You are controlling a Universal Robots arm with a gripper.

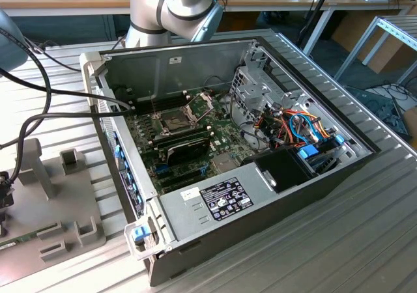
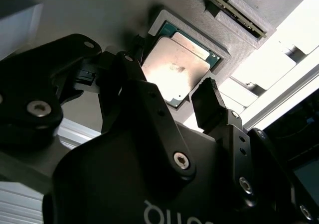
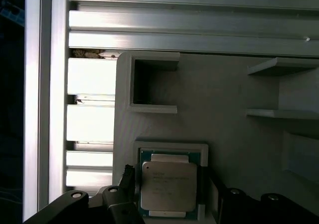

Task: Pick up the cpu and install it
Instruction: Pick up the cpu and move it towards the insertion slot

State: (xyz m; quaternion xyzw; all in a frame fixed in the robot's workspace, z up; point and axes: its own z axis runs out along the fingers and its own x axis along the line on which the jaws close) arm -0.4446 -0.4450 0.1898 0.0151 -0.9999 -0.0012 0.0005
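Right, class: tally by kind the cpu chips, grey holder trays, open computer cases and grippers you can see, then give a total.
cpu: 1
grey holder tray: 1
open computer case: 1
gripper: 1
Total: 4

The arm (image 1: 186, 3) is silver-grey tubing with rounded joints and a pale blue cap. The gripper (image 2: 169, 77) is matt black, with hinged links behind the blunt fingers (image 2: 207, 104), silver hex-socket screws (image 2: 181, 159) at the pivots, and white lettering (image 2: 164, 215) farther back.
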